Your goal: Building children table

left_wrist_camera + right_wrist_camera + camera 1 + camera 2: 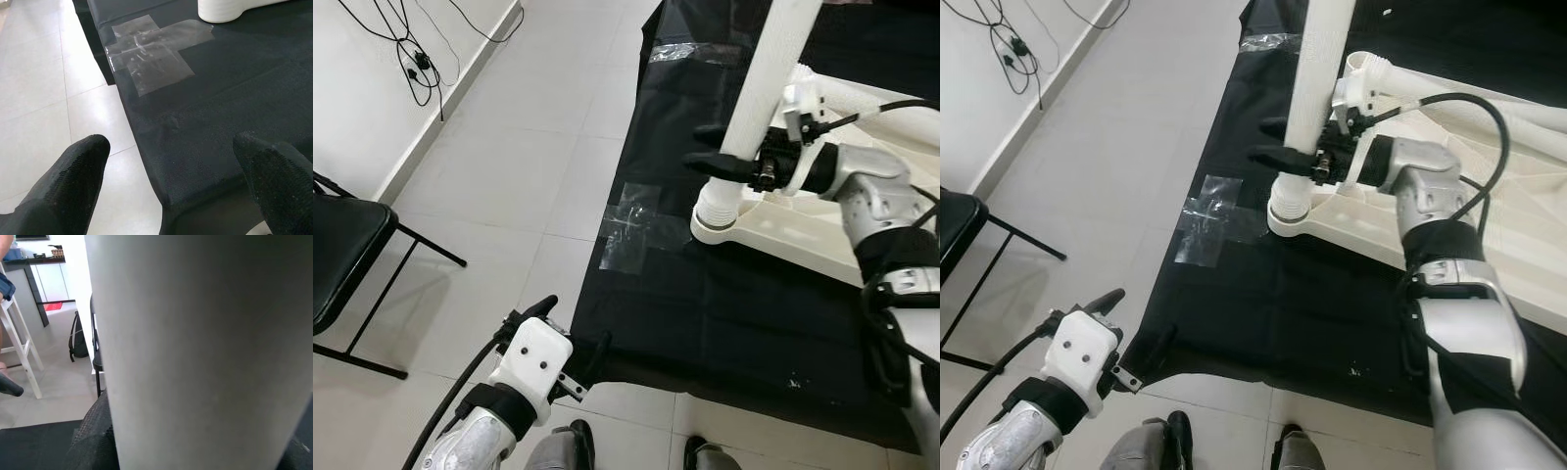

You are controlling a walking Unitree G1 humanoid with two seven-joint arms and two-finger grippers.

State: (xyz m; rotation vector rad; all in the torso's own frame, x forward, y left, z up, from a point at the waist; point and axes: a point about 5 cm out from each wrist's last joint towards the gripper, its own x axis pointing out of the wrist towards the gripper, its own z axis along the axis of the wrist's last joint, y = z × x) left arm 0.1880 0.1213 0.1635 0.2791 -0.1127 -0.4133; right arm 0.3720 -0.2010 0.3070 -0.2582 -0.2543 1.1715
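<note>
Right gripper [720, 149] clamping long black fingers around tall white ribbed plastic table leg [759, 93], standing upright in overturned white tabletop's [803, 230] corner socket on black cloth mat [724, 304], upper end cut off, left gripper [570, 333] hovering spread apart over mat edge.

A black cloth [724, 304] lies spread over a table top above the pale tiled floor [509, 186], its left edge held down with crossed strips of clear tape [631, 227]. A black folding chair [342, 257] stands beside the white wall [357, 88], where black cables [406, 49] hang down to the skirting.
</note>
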